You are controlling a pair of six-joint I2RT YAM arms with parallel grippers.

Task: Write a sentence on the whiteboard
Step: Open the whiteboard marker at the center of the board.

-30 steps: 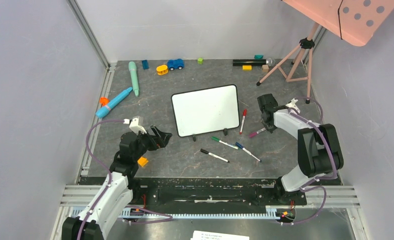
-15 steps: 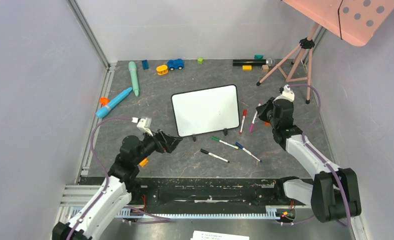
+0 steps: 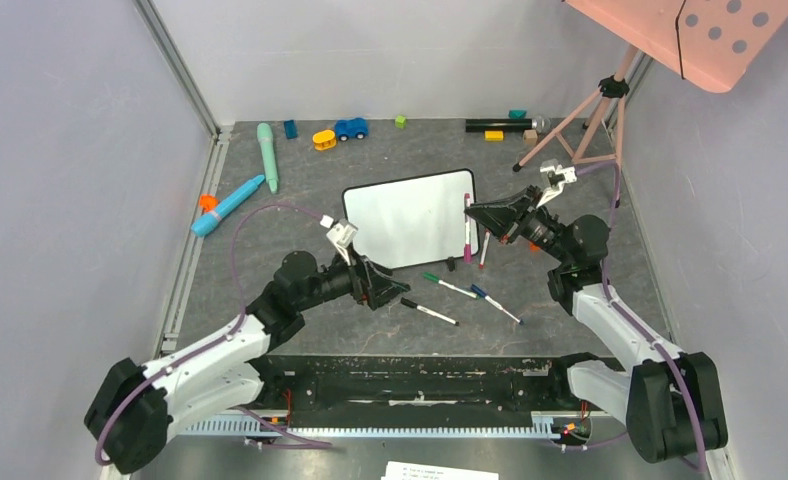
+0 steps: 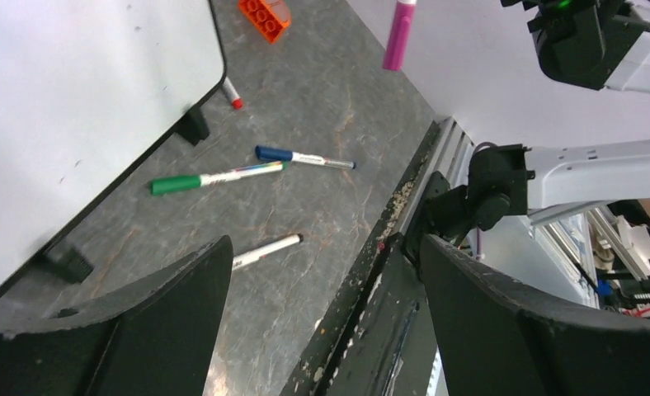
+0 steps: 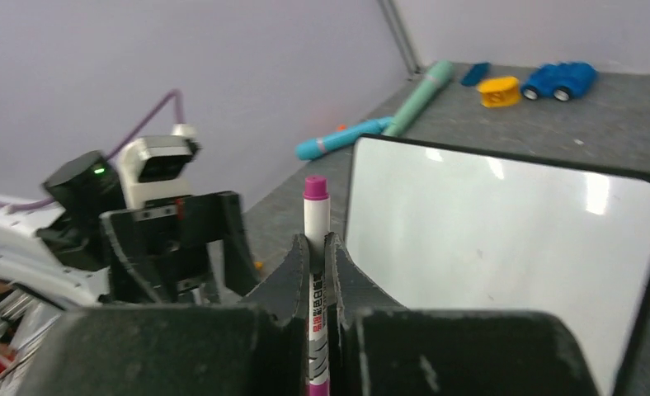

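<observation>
The whiteboard [image 3: 410,218] stands upright mid-table and is blank; no sentence shows on it. It also shows in the left wrist view [image 4: 74,91] and the right wrist view [image 5: 503,223]. My right gripper [image 3: 473,213] is shut on a pink-purple marker [image 3: 467,228], held by the board's right edge. In the right wrist view the marker [image 5: 314,216] stands upright between the jaws of my right gripper [image 5: 316,245], cap on. My left gripper [image 3: 395,291] is open and empty, well above the table by the board's front. In its own view the left gripper [image 4: 322,318] has its jaws wide apart.
Green [image 3: 448,286], blue [image 3: 495,303], black [image 3: 429,311] and red [image 3: 485,246] markers lie in front of and right of the board. Toys line the back: a blue car [image 3: 350,128], a teal pen [image 3: 266,155], a blue pen [image 3: 228,205]. A pink tripod [image 3: 570,125] stands back right.
My right gripper has lifted the pink-purple marker off the table and swung left to the board's right edge. My left arm has reached right toward the board's front.
</observation>
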